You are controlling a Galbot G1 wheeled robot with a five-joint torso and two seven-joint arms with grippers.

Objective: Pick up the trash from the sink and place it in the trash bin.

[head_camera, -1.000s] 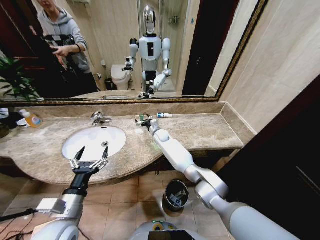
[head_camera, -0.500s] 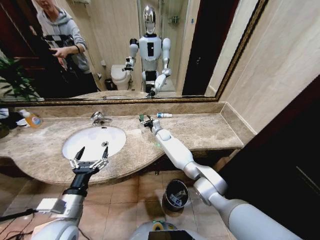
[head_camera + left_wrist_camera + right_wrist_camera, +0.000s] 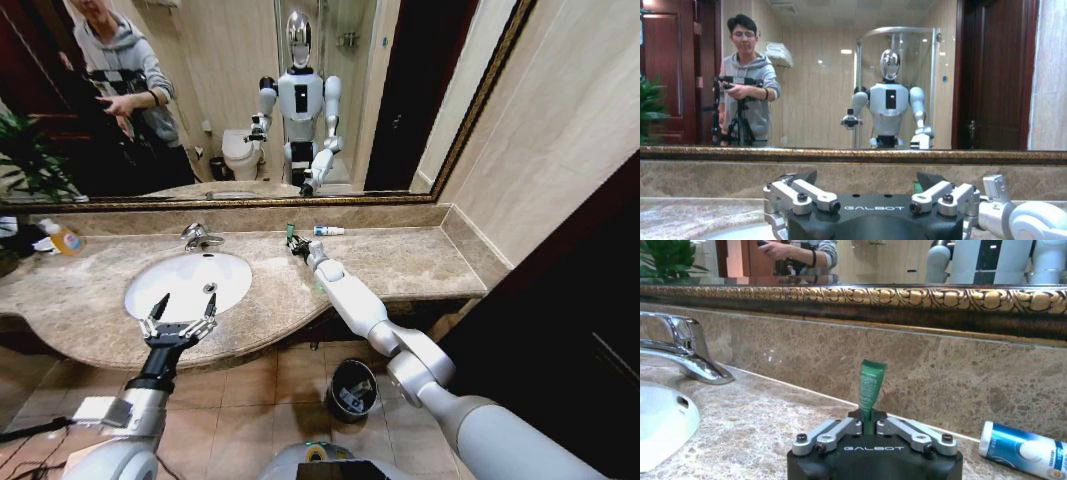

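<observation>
My right gripper (image 3: pixel 293 240) is just above the marble counter to the right of the white sink (image 3: pixel 236 268), shut on a little green tube (image 3: pixel 871 385) that stands upright between its fingers. A blue-and-white tube (image 3: pixel 328 231) lies on the counter by the back wall, a short way beyond that gripper; the right wrist view also has this blue-and-white tube (image 3: pixel 1023 452). My left gripper (image 3: pixel 180 312) hovers open over the sink's front rim, holding nothing. The black trash bin (image 3: pixel 351 390) stands on the tiled floor under the counter edge, with some bits inside.
A chrome tap (image 3: pixel 200 236) stands behind the basin. An orange soap bottle (image 3: pixel 62 238) sits at the counter's far left near a plant (image 3: pixel 25 150). A gold-framed mirror (image 3: pixel 230 100) runs along the back; a tiled wall (image 3: pixel 560 150) closes the right side.
My right gripper has shifted slightly to the right along the back of the counter with the green tube in it. The left arm has not moved.
</observation>
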